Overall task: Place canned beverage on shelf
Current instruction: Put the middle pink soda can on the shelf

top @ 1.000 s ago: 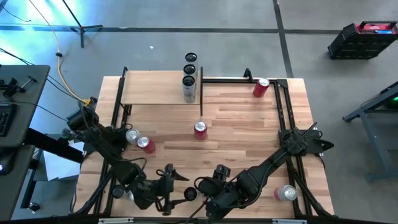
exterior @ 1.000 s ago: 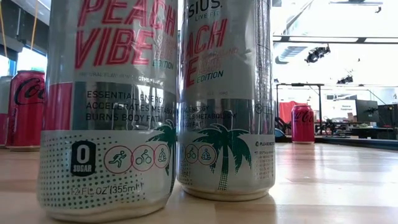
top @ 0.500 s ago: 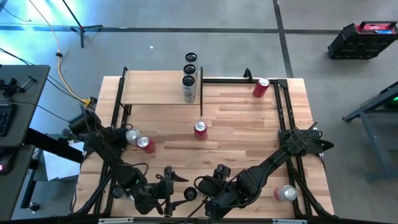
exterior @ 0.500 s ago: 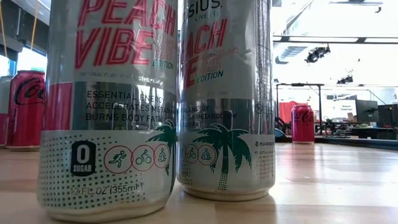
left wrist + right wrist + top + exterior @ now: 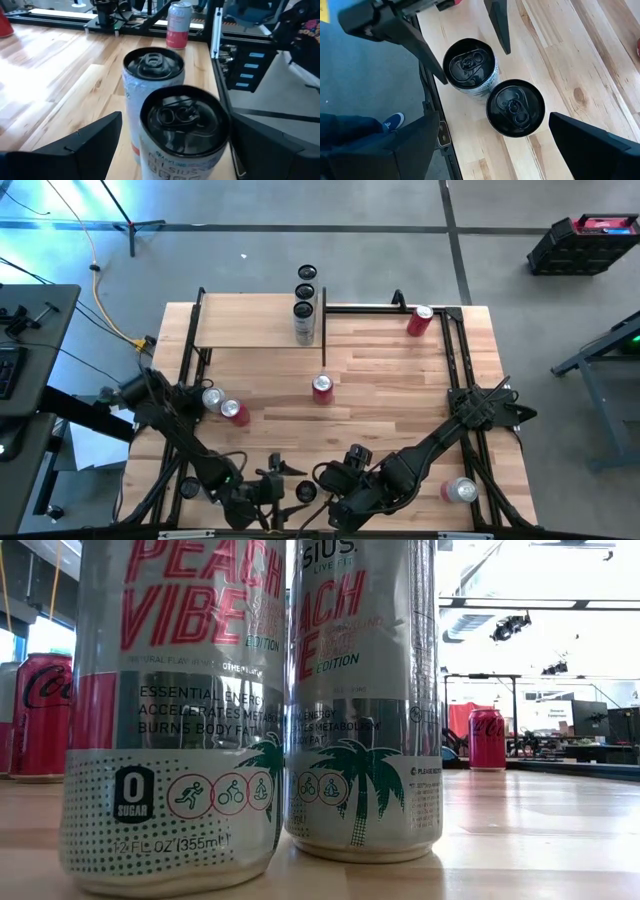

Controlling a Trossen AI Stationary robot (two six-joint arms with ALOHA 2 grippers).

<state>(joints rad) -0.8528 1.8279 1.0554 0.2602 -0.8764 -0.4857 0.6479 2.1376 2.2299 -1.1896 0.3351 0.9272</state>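
At the lower middle of the high view our left hand [image 5: 175, 155] straddles the near can [image 5: 181, 131] with fingers spread, not gripping; our right hand [image 5: 490, 142] hovers open above; the shelf [image 5: 255, 322] sits upper left; closing crooked could topple the touching second can [image 5: 152, 80].

Near silver can [image 5: 170, 710] "PEACH VIBE", "0 SUGAR", "12 FL OZ (355mL)"

In the low view, two silver cans [image 5: 170, 710] filled the foreground, their tops cut off by the picture's upper edge, and they hid most of the table behind them. A red can [image 5: 35, 715] at the left edge was partly hidden behind them.
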